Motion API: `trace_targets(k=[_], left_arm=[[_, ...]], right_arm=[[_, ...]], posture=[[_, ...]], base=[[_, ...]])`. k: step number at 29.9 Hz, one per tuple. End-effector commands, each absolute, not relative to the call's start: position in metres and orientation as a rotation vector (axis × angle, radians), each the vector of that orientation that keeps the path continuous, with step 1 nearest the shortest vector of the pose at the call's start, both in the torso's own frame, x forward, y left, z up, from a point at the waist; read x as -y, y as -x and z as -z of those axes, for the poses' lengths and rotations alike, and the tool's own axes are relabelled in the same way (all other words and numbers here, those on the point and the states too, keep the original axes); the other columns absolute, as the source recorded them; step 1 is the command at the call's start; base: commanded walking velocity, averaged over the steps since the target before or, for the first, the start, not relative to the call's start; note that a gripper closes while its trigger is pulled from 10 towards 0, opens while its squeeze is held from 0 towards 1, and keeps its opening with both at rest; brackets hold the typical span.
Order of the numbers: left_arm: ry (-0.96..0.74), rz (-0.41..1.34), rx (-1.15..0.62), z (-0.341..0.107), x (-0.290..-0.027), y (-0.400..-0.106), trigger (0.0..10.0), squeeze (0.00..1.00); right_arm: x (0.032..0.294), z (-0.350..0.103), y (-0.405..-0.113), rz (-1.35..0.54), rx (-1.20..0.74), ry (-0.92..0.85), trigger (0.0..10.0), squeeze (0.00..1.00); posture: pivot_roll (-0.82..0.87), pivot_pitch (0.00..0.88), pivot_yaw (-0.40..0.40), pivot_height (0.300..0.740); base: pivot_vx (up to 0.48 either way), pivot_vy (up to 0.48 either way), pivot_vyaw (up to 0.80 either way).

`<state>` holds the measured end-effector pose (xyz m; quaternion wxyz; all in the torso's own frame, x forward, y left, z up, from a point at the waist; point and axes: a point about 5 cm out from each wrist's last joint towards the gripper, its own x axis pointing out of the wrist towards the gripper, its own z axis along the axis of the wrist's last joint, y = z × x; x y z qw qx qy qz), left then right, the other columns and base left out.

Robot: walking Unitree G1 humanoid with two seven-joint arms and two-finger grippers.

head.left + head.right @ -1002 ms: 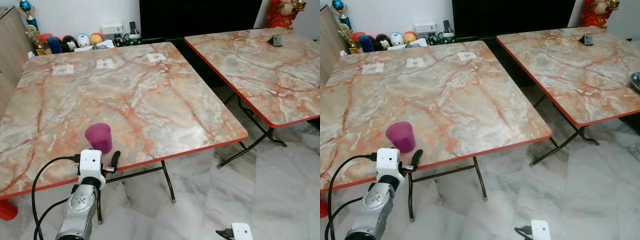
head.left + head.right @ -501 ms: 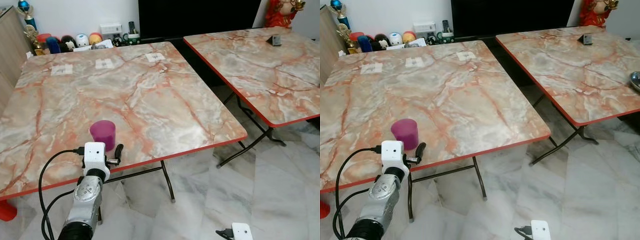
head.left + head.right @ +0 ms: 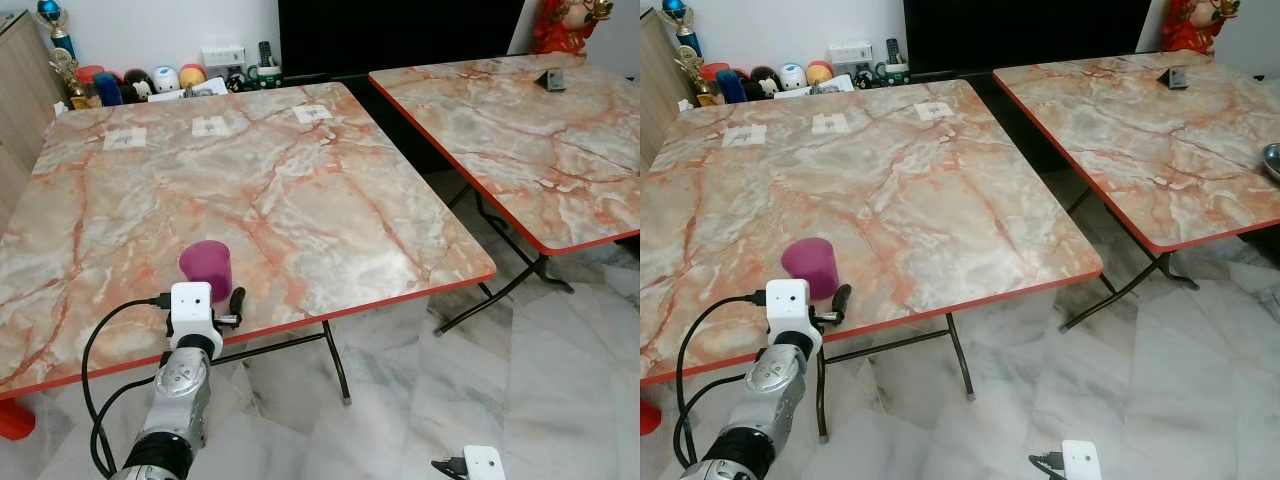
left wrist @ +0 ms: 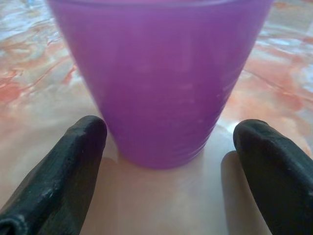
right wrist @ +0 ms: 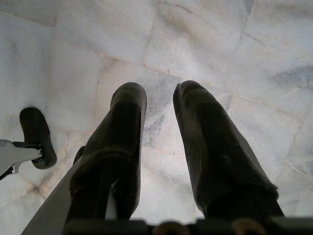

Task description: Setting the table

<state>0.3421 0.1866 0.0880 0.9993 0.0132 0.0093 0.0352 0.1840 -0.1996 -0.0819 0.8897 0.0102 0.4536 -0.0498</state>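
Purple cup (image 3: 206, 273) stands upright near the front edge of the near marble table (image 3: 300, 190), its long axis vertical. Left gripper (image 4: 171, 161) sits just short of the cup, fingers (image 4: 63, 171) spread wide to either side of its base and not touching it, so the cup lies straight ahead between them. Right gripper (image 5: 159, 142) hangs idle over the floor, well apart from the cup, its fingers close together and holding nothing. No readable writing or brand shows on the cup; the paper slips (image 3: 211, 126) toward the far edge are too small to read.
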Motion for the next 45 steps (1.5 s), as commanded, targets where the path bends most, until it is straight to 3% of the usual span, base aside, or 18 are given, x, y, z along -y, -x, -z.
trace_targets(k=[1, 45], left_arm=[[-0.002, -0.081, -0.010, -0.089, -0.185, -0.345, 10.0, 0.00], [-0.008, -0.108, -0.007, -0.095, -0.171, -0.357, 10.0, 0.00]], right_arm=[[0.201, 0.083, -0.180, 0.111, -0.953, -0.024, 10.0, 0.00], [0.205, 0.083, -0.181, 0.100, -0.954, -0.002, 10.0, 0.00]], posture=[[0.02, 0.099, -0.017, 0.740], [0.00, 0.105, -0.034, 0.740]], base=[[0.000, 0.000, 0.00], [0.000, 0.000, 0.00]])
